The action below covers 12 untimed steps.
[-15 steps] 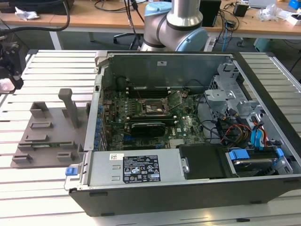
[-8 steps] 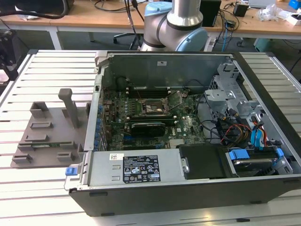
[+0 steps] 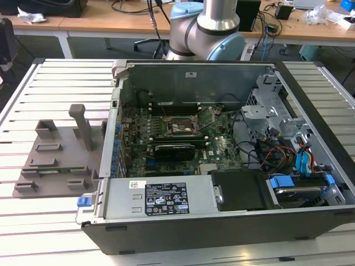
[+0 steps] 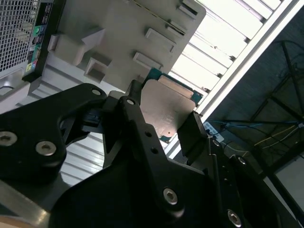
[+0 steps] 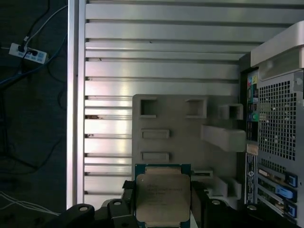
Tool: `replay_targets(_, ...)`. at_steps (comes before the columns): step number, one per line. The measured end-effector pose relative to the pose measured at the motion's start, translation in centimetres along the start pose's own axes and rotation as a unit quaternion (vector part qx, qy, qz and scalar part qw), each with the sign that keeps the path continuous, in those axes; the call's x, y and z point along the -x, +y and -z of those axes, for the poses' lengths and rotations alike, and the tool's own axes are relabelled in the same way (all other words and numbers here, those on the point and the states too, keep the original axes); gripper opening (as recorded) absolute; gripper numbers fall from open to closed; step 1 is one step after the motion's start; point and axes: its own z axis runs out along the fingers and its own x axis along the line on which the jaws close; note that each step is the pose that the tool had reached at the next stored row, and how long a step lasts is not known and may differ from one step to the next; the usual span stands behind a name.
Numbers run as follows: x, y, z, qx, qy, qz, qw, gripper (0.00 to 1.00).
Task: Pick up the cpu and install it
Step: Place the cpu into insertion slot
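The gripper (image 4: 164, 118) is clamped on the cpu (image 4: 167, 105). Its 2 black fingers (image 4: 191, 135) pinch opposite edges, silver top facing the camera in both wrist views. The chip hangs in the air over the grey tray (image 5: 183, 124), roughly above the tray edge farthest from the computer case (image 3: 194, 83). The tray itself sits on the slatted table (image 3: 55, 83), toward the table's edge on the exterior view's left.

What could go wrong: that's a thin edge grip on a flat, slick part, so a jerky move could probably let it twist or slip out. The socket (image 3: 180, 126) sits deep in the case with its frame flipped up. If the chip arrives rotated or tilted, it likely lands crooked and mashes the contacts. The case wall and loose cables (image 3: 260, 152) nearby look like snag risks too.
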Motion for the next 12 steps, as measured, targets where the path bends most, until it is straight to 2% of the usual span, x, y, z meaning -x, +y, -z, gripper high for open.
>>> replay_targets(5,0.01,-0.01,1.4,0.0,0.0001,0.0,1.0,0.55)
replay_targets(8,0.02,-0.03,2.65,0.0,0.0,0.0,1.0,0.55)
replay_targets(12,0.03,-0.04,3.79,0.0,0.0,0.0,1.0,0.55)
